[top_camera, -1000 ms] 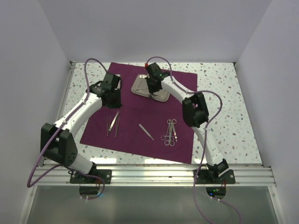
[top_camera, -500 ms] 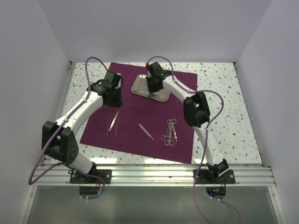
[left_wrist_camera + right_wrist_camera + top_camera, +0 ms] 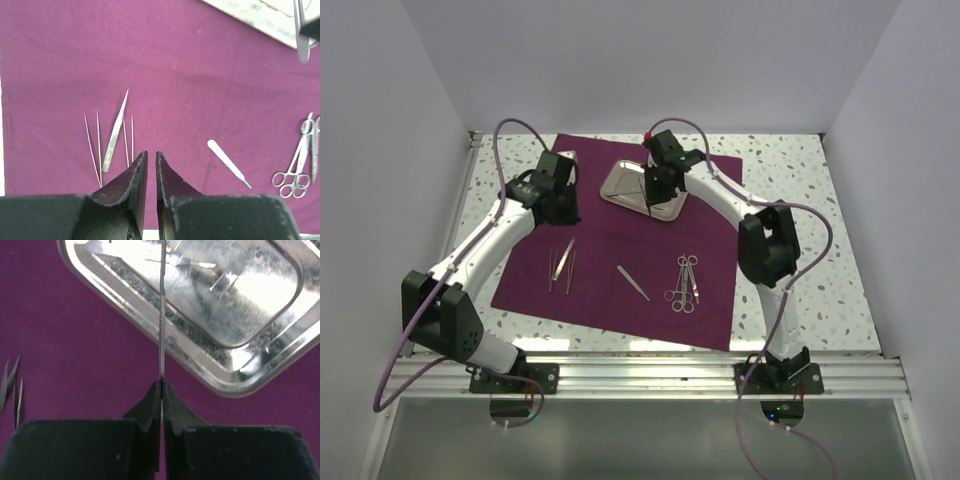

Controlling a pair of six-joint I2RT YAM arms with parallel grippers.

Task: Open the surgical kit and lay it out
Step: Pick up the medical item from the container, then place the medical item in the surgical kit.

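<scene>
Three groups of instruments already lie on the opened cloth wrap (image 3: 610,245): tweezers (image 3: 563,263), a slim probe (image 3: 633,282), scissors (image 3: 684,284); the tray (image 3: 620,185) sits near its far edge; more instruments are left to place, one thin one, pinched tight in the outstretched right gripper (image 3: 161,385) over the tray's rim; the left gripper (image 3: 151,156) hovers above the cloth, fingers a slit apart, empty.

White arm links (image 3: 492,232) with black joints (image 3: 767,245), purple cables (image 3: 498,152) and black wedge-shaped fingers (image 3: 131,187).
</scene>
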